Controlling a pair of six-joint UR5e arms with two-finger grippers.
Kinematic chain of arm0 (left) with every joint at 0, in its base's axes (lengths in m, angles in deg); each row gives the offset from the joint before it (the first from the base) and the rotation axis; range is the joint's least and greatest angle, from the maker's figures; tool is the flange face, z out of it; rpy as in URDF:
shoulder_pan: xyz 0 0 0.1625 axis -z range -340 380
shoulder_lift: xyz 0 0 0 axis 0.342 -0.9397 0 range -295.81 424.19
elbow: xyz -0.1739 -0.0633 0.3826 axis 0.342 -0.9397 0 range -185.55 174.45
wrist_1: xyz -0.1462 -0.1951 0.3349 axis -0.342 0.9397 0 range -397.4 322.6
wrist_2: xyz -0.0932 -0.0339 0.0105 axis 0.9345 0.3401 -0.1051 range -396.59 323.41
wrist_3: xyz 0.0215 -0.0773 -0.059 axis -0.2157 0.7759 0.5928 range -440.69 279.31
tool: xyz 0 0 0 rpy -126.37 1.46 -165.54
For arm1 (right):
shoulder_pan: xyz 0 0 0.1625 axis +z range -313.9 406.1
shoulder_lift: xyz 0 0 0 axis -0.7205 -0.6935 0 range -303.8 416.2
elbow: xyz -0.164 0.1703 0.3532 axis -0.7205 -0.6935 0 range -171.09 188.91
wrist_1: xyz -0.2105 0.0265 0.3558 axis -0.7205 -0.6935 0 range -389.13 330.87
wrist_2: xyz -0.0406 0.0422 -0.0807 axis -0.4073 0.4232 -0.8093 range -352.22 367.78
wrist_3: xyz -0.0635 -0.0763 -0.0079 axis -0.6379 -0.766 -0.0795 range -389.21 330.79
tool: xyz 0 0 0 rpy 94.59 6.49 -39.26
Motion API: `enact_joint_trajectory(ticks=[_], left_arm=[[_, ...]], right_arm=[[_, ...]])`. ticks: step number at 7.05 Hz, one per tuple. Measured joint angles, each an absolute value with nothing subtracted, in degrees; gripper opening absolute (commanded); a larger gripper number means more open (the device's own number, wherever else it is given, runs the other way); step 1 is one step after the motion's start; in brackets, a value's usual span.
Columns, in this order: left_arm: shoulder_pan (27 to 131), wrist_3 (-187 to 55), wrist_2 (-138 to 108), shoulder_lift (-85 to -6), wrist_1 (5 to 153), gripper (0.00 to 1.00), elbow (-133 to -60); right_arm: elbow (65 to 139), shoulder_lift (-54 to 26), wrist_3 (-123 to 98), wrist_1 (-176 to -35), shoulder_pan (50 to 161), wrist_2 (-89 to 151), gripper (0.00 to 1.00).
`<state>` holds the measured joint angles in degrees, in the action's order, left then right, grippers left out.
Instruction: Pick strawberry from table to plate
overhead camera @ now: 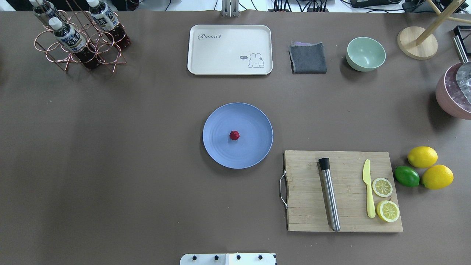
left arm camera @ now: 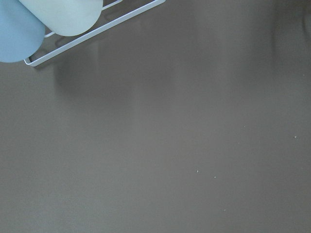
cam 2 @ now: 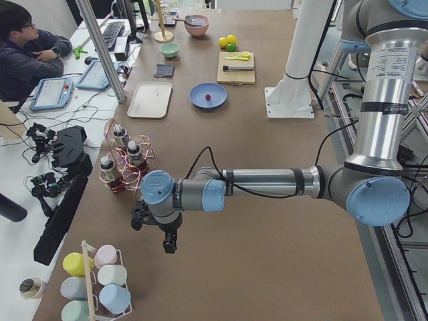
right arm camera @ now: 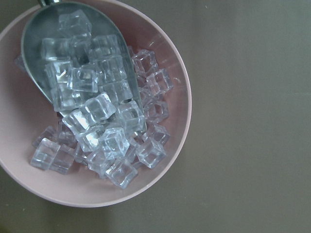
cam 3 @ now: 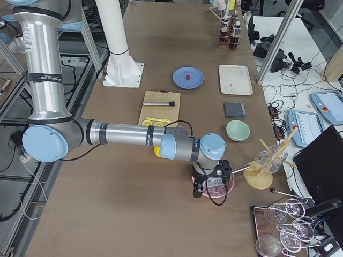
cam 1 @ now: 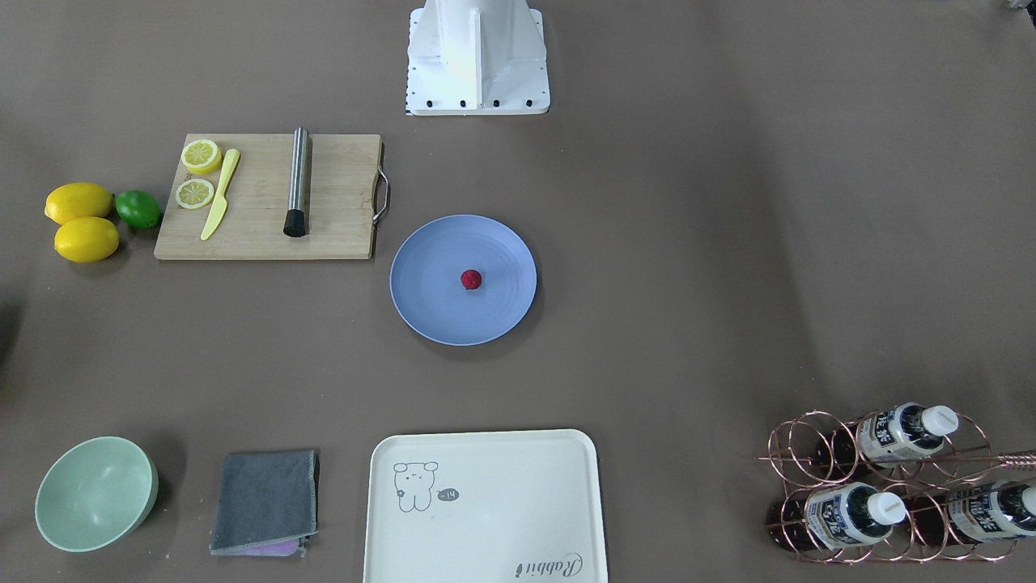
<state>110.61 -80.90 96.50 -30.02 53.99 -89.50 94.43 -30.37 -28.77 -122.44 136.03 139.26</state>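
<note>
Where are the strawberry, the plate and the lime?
strawberry [cam 1: 471,279], front-facing view, centre of the berry.
plate [cam 1: 425,283], front-facing view, bare blue surface beside the berry.
lime [cam 1: 138,209], front-facing view, middle of its green skin.

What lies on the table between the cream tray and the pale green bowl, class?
A folded grey cloth lies between the cream tray and the pale green bowl, touching neither. The overhead exterior view shows this plainly.

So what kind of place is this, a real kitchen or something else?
Most likely a robotics lab, not a kitchen. A robot's left arm and right arm reach over the table, and a person sits at a side desk beside a control tablet.
</note>
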Motion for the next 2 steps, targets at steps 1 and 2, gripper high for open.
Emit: enact_joint_trajectory(ticks=[1,2], left_arm=[[110.61,-80.90,96.50,-29.81,53.97,0.98,-89.50],[110.61,-80.93,96.56,-29.51,53.99,0.98,-89.53]], right_arm=[[94.43,-30.37,-28.77,-122.43,136.01,139.29,1.00],[94.48,-30.38,-28.77,-122.43,136.01,139.32,1.00]])
